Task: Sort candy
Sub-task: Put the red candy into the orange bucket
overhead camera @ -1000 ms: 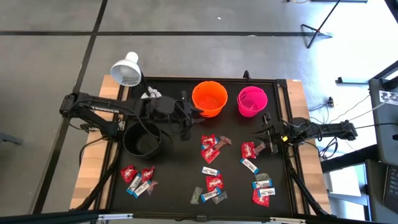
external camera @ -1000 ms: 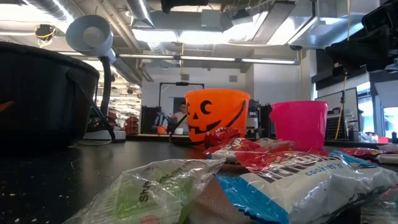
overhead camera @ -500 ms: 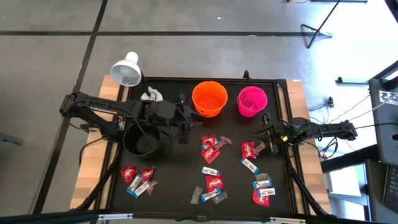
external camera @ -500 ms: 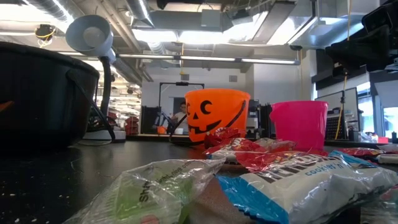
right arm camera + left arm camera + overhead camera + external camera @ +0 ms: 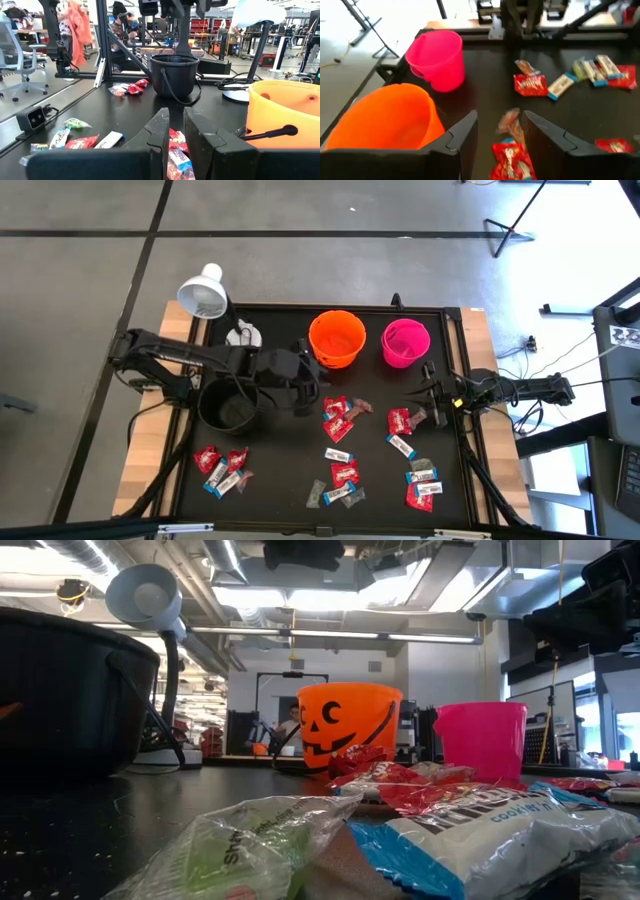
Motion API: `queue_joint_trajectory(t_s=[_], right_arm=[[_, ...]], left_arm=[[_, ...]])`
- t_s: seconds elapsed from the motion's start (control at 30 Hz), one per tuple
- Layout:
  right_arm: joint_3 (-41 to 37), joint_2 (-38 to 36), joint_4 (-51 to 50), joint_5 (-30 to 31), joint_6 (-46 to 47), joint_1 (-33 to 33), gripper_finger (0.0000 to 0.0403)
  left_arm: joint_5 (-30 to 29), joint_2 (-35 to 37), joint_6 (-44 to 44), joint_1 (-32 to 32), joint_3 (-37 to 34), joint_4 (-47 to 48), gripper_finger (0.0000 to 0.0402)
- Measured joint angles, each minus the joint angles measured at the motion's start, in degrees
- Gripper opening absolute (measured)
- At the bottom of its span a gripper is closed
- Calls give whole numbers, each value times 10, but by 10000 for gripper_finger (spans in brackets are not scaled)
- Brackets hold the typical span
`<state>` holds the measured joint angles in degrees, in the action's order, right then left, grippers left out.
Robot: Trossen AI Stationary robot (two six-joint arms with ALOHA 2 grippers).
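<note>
Clearly, most of the sorting is judged to be left. Many small wrapped candy pieces (image 5: 338, 420) are scattered over the black table (image 5: 280, 480): a bunch near the middle, a bunch by the right edge, a bunch near the front left corner. No candy can be seen inside the round orange plastic bucket (image 5: 336, 337), the pink plastic bucket (image 5: 405, 342) or the black bucket (image 5: 231, 402). The left gripper (image 5: 500, 131) is held open and empty by the middle bunch. The right gripper (image 5: 176, 125), nearly closed and empty, is parked at the right edge.
</note>
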<state>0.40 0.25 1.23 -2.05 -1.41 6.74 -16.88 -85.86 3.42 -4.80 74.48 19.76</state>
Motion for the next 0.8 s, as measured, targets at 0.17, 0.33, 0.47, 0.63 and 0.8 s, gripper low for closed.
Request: queue_joint_trajectory(t_s=[0.17,0.33,0.47,0.63,0.8], right_arm=[[0,0,0,0,0,0,58],[0,0,0,-1,0,0,58],[0,0,1,-1,0,0,58],[0,0,1,-1,0,0,58],[0,0,1,-1,0,0,58]], left_arm=[[13,0,7,9,0,-6,144],[14,0,14,9,0,-6,144],[27,0,47,9,0,2,144],[-4,-1,10,6,28,45,144],[-21,-9,5,4,108,104,144]])
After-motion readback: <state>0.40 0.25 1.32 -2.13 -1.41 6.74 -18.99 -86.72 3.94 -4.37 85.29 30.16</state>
